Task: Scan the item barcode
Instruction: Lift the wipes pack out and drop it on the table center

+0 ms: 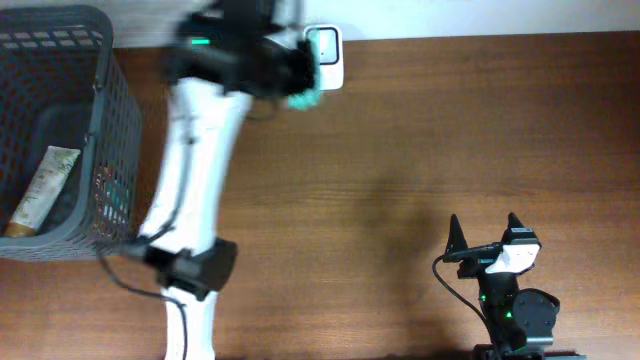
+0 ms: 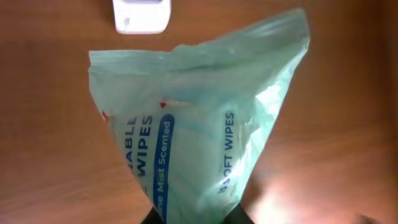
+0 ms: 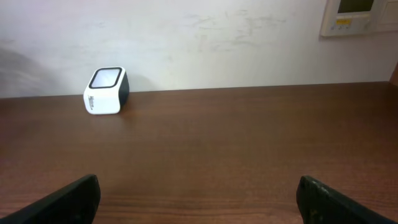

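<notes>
Right gripper (image 1: 484, 224): parked at near table edge, spread fully wide, holding nothing. Farther back, left gripper (image 2: 196, 216): pinched shut on one end of green wipes pack (image 2: 199, 124), held over wooden table (image 1: 420, 150). Just beyond pack, white barcode scanner (image 1: 325, 48) at far edge by wall.

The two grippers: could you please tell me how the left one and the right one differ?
The left gripper is shut on a green wipes pack; the right gripper is open and holds nothing. The left gripper is by the far edge of the table, near the white scanner; the right gripper sits at the near edge, well away from it. Both have dark fingers.
</notes>
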`<state>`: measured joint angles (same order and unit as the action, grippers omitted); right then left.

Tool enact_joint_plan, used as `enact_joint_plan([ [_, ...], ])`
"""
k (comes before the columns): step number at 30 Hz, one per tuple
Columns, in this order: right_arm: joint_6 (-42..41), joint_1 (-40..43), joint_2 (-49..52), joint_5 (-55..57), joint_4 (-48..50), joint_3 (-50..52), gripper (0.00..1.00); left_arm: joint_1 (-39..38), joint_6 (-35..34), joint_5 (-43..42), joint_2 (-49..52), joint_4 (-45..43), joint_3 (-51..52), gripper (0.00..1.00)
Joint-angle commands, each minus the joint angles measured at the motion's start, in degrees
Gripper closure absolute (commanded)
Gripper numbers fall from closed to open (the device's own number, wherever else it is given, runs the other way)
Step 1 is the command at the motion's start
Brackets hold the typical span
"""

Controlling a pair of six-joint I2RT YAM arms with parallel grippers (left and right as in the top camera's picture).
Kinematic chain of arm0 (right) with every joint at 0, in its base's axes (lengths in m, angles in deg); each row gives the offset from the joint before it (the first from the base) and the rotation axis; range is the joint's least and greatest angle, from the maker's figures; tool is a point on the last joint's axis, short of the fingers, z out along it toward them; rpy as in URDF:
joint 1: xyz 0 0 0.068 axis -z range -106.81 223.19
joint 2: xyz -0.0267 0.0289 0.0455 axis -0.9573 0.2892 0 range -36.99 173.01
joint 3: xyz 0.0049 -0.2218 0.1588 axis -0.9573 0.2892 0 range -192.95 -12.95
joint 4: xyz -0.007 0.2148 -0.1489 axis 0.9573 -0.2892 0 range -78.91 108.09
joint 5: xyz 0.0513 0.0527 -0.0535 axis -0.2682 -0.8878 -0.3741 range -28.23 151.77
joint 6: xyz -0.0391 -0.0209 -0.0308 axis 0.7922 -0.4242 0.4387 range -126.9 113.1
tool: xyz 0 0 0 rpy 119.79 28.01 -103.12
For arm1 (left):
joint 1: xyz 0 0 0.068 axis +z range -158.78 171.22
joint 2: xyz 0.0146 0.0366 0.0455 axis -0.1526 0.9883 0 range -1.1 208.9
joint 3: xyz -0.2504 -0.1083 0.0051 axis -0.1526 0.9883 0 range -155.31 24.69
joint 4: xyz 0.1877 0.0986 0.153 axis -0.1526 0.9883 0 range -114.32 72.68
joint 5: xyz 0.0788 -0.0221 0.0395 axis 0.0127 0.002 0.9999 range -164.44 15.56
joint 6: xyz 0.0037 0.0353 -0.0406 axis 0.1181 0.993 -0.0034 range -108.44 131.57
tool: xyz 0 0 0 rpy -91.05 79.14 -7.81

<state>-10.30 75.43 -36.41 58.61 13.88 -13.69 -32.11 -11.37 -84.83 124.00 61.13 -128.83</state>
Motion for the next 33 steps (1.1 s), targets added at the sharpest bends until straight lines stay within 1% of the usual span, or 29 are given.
enact_joint_plan([
  [1,-0.09,-0.31,-0.37,-0.74,-0.04,0.42,0.01,-7.41,-1.88,13.20,6.23,-7.26,14.69,0.92],
  [2,-0.09,-0.31,-0.37,-0.72,-0.07,0.42,0.01,-8.37,-1.88,13.18,7.41,-9.35,17.77,0.89],
  [3,-0.09,-0.31,-0.37,-0.74,-0.04,0.42,0.01,-9.18,-1.88,13.18,8.50,-10.99,20.33,0.75],
  [4,-0.09,-0.31,-0.37,-0.72,-0.04,0.42,0.01,-10.01,-1.86,13.18,9.53,-12.31,22.34,0.44],
  [6,-0.09,-0.31,-0.37,-0.74,-0.07,0.42,0.01,-11.08,-1.77,13.25,10.75,-13.90,23.78,0.28],
  [8,-0.09,-0.31,-0.37,-0.72,-0.04,0.42,0.01,-10.47,0.28,13.27,10.05,-14.23,21.73,0.26],
  [9,-0.09,-0.31,-0.37,-0.72,-0.04,0.42,0.01,-9.09,2.75,13.27,8.98,-13.35,18.01,0.23],
  [10,-0.09,-0.31,-0.37,-0.74,-0.04,0.42,0.01,-8.04,3.72,13.60,8.24,-12.55,15.28,0.21],
  [12,-0.09,-0.31,-0.37,-0.72,-0.04,0.42,0.01,-4.15,3.76,16.65,5.73,-10.21,6.29,0.21],
  [13,-0.09,-0.31,-0.37,-0.74,-0.04,0.42,0.01,0.20,3.76,19.56,3.52,-8.68,-1.25,0.11],
  [14,-0.09,-0.31,-0.37,-0.74,-0.04,0.42,0.01,4.72,3.76,21.44,1.62,-7.91,-7.02,0.10],
  [15,-0.09,-0.31,-0.37,-0.72,-0.04,0.42,0.01,8.33,3.74,21.62,0.37,-7.52,-10.40,0.09],
  [17,-0.09,-0.31,-0.37,-0.72,-0.04,0.42,0.01,20.52,3.76,21.86,-2.51,-5.99,-16.63,0.04],
  [19,-0.09,-0.31,-0.37,-0.74,-0.07,0.42,0.01,29.59,3.74,22.25,-3.87,-4.46,-17.07,0.01],
  [22,-0.09,-0.31,-0.37,-0.72,-0.04,0.42,0.01,42.23,3.72,21.55,-4.11,-1.60,-16.94,0.00],
  [24,-0.09,-0.31,-0.37,-0.72,-0.04,0.42,0.01,48.81,3.74,19.23,-4.09,-0.37,-15.76,0.02],
  [25,-0.09,-0.31,-0.37,-0.74,-0.04,0.42,0.01,51.91,3.76,17.53,-4.09,0.42,-14.64,0.06],
  [26,-0.09,-0.31,-0.37,-0.74,-0.07,0.42,0.01,54.05,3.82,16.98,-4.09,0.90,-13.25,0.11],
  [27,-0.09,-0.31,-0.37,-0.74,-0.04,0.42,0.01,55.69,5.49,17.00,-4.09,0.98,-11.26,0.13],
  [30,-0.09,-0.31,-0.37,-0.74,-0.04,0.42,0.01,58.55,10.08,16.61,-4.09,-1.64,-0.98,0.15],
  [33,-0.09,-0.31,-0.37,-0.72,-0.04,0.42,0.01,58.71,18.69,16.59,-4.09,-6.25,11.98,0.16],
])
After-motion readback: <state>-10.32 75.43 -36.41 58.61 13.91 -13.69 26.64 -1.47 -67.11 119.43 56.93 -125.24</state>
